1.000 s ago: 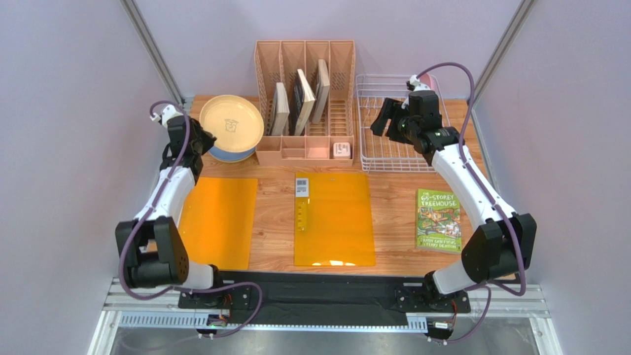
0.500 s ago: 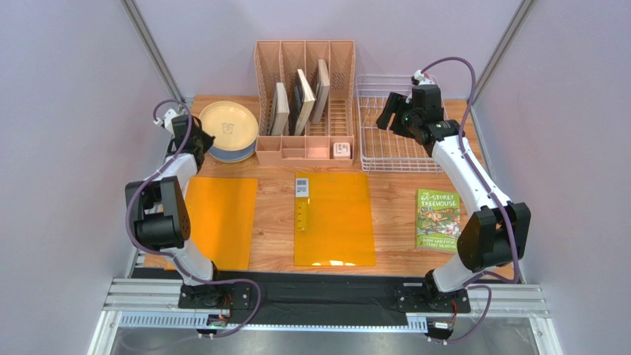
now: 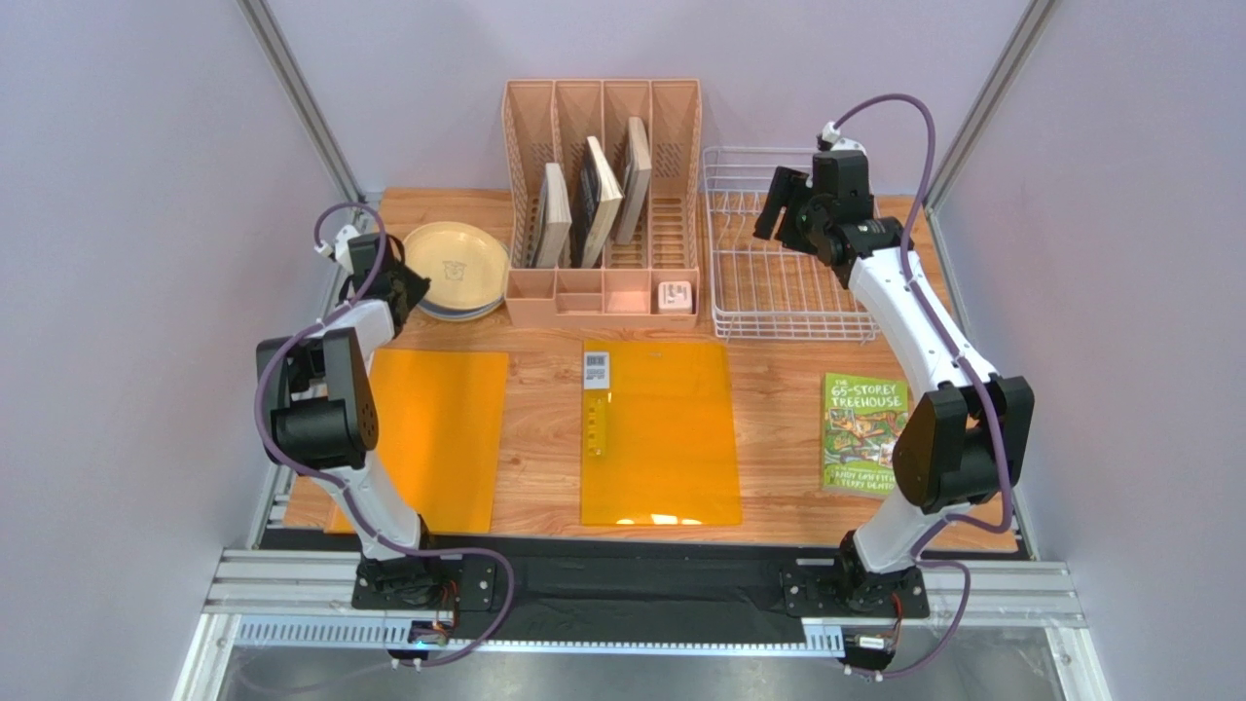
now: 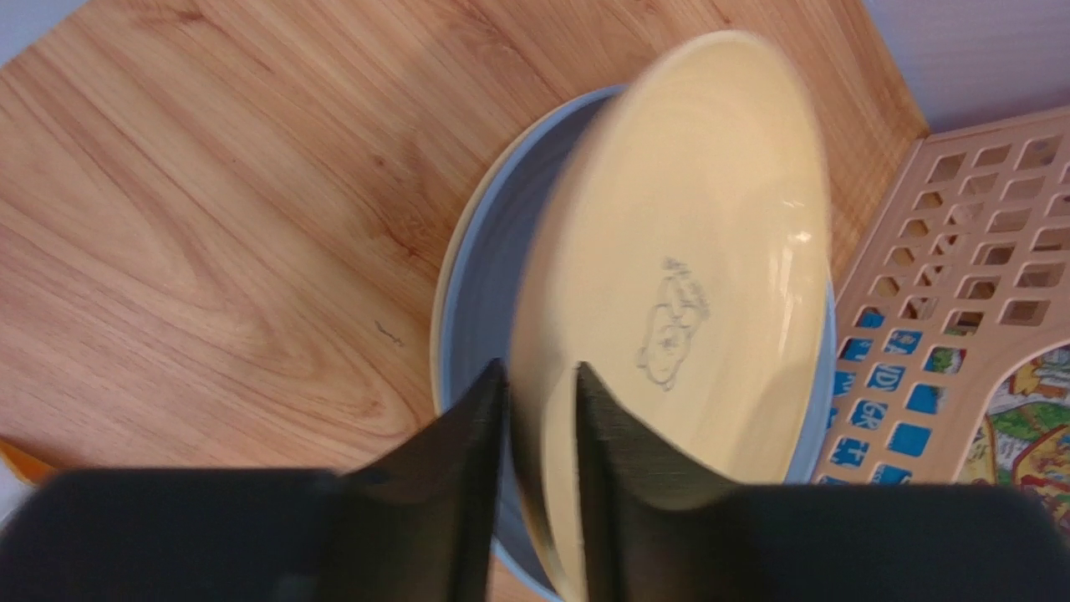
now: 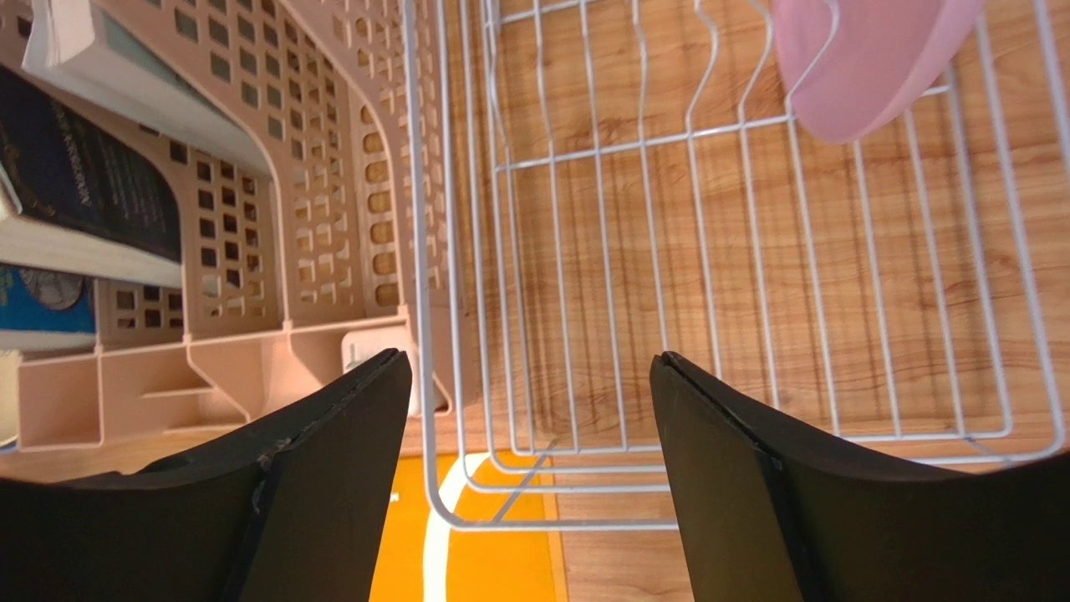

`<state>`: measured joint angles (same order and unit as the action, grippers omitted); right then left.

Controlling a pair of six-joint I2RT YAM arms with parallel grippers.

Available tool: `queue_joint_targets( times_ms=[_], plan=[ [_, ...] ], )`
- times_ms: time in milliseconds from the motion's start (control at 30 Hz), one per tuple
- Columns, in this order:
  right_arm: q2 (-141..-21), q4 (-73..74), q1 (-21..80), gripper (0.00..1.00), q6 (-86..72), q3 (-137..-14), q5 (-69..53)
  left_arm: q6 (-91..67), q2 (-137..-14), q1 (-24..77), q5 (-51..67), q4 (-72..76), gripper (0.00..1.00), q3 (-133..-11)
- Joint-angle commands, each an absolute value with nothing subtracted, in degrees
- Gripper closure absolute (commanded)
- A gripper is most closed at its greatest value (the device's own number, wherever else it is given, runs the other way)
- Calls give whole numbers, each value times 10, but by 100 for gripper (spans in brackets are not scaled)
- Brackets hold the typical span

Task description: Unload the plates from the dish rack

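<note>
The left gripper [image 4: 540, 414] pinches the rim of the pale yellow plate [image 4: 703, 251], which tilts just ahead of its fingers over the light blue plate [image 4: 490, 264] lying flat beneath. The right gripper [image 5: 528, 464] hangs with fingers spread above the dish rack [image 5: 418, 251], where one pink plate [image 5: 867, 63] stands at the far end ahead of it. Counted: one yellow, one blue and one pink plate, and a thin tan edge under the blue may be a fourth. By this, only the pink looks left to unload.
</note>
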<state>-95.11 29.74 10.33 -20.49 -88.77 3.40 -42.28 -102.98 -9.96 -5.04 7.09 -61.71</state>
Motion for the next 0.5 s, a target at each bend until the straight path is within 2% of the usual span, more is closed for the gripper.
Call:
queue_joint_targets(
  times_ms=[0, 67, 300, 367, 467],
  plan=[
    [-976, 287, 97, 25, -166, -935, 113, -414, -1036, -103, -32, 95, 58, -638],
    [-990, 288, 95, 25, -156, -953, 131, -412, -1035, -104, -28, 99, 47, -635],
    [-1036, 286, 77, 25, -128, -1006, 260, -398, -1003, -103, -26, 94, 38, -614],
    [-1048, 281, 72, 25, -113, -1020, 281, -403, -986, -105, -53, 40, 34, -623],
    [-1084, 270, 64, 24, -92, -1045, 325, -391, -966, -105, -26, 45, 33, -617]
  ],
)
